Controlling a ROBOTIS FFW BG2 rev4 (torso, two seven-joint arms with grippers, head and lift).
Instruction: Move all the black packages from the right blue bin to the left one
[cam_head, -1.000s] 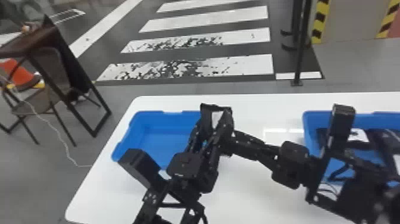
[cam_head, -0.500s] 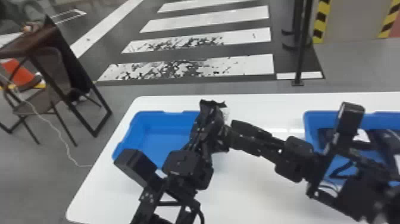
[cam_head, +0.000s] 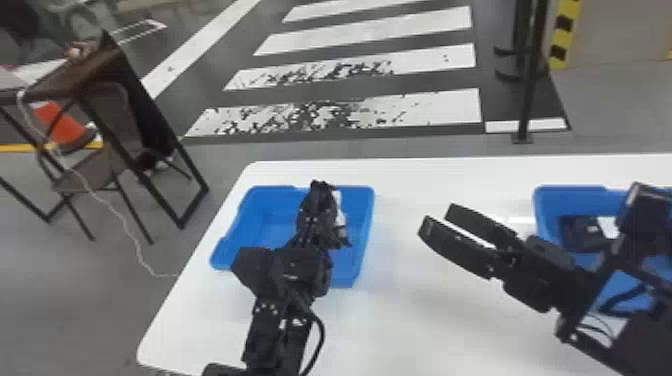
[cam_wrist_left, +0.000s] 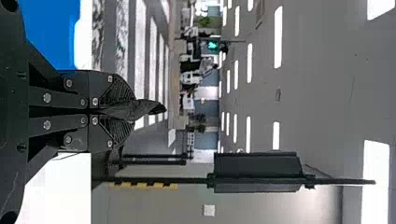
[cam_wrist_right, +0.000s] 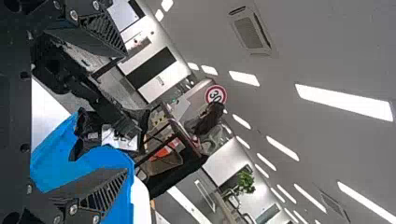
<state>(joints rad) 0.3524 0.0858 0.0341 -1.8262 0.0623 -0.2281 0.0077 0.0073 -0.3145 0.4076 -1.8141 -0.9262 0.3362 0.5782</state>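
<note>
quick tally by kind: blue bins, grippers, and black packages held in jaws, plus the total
Blue rectangular plastic bins: 2 (left bin, right bin)
Black two-fingered grippers: 2 (left gripper, right gripper)
Black packages with a white label, held in jaws: 1 (held package)
Total: 5

white table (cam_head: 425, 330), left blue bin (cam_head: 257, 225), right blue bin (cam_head: 547, 207), well apart

Left bin (cam_head: 260, 220), right bin (cam_head: 546, 212) on table (cam_head: 425, 330)
</note>
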